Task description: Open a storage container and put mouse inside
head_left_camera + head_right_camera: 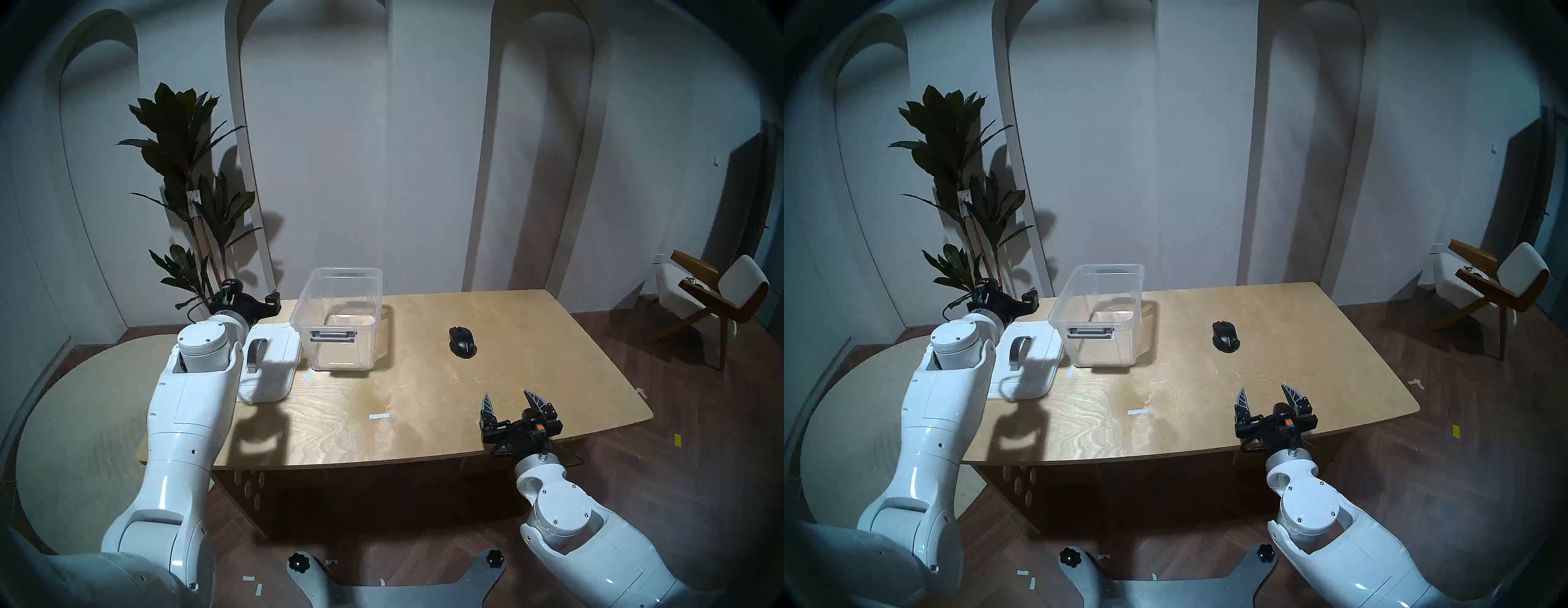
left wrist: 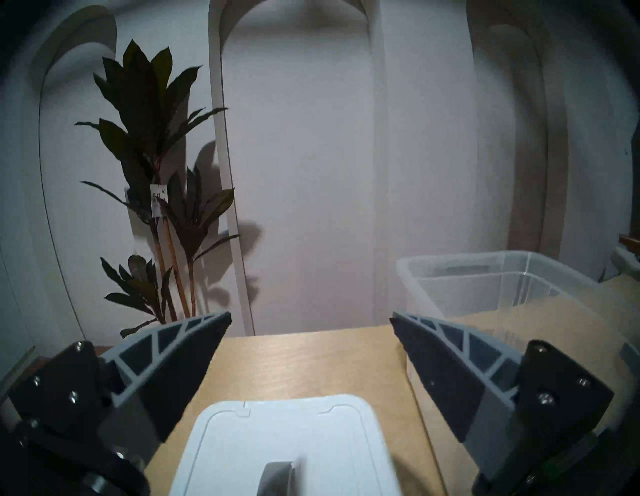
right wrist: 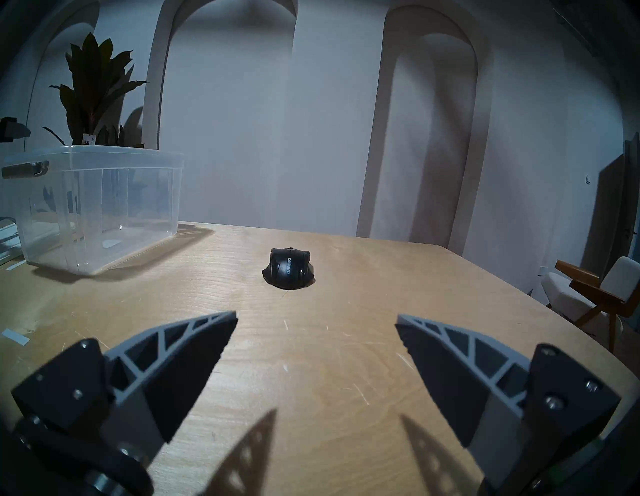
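Storage container (image 1: pixel 339 322) open on wooden table (image 1: pixel 424 424), clear ribbed plastic tub, grey latch; lid (image 1: pixel 271 373) flat beside it, white, arched grey handle; mouse (image 1: pixel 462 342) well right of tub, black, rounded, glossy; risk: domed shell may squirt from pads if grip lands high; left gripper (image 2: pixel 310 318) over lid, jaws wide, empty; right gripper (image 3: pixel 317 320) spread wide, empty, short of mouse.

Light: dim and bluish, coming from above.
Shadows: dark pincer shapes on the table (image 3: pixel 311 363) just under the right gripper (image 3: pixel 317 320); a big arm shadow below the left gripper (image 2: pixel 310 318).
Edges: round black rim, bent walls.
Blur: the lid (image 2: pixel 287 443) under the left gripper is fuzzy.
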Controlling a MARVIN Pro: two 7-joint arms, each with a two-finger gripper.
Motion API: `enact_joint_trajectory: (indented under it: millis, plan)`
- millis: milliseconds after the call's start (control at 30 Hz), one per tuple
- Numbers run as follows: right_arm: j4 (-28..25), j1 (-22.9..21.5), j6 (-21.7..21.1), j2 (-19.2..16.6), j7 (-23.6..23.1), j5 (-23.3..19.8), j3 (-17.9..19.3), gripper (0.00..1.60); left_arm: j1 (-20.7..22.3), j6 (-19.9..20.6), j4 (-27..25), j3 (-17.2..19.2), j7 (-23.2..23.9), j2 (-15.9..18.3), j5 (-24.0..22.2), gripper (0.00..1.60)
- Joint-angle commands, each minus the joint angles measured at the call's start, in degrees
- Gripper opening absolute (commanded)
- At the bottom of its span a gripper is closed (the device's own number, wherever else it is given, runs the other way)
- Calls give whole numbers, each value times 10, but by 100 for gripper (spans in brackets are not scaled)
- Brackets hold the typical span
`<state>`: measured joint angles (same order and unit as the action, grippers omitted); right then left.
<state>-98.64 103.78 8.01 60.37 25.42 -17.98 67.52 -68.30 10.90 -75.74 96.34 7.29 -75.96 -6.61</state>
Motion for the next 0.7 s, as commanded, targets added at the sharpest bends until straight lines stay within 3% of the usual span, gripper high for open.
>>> enact_joint_trajectory:
  millis: [0, 233, 500, 667]
  plan:
    - [22, -48, -6, 20, -6, 9, -11, 160, -32, -45, -71, 9, -28, -13, 7, 160]
    - [65, -93, -12, 44, -18, 36, -24, 160, -65, -50, -114, 13, -44, -14, 17, 160]
    - [112, -151, -23, 83, -10, 50, -32, 160, -110, -26, -186, 16, -58, -20, 27, 160]
    - [124, -160, -39, 113, -13, 59, -10, 160, -122, -14, -202, 15, -61, -21, 34, 160]
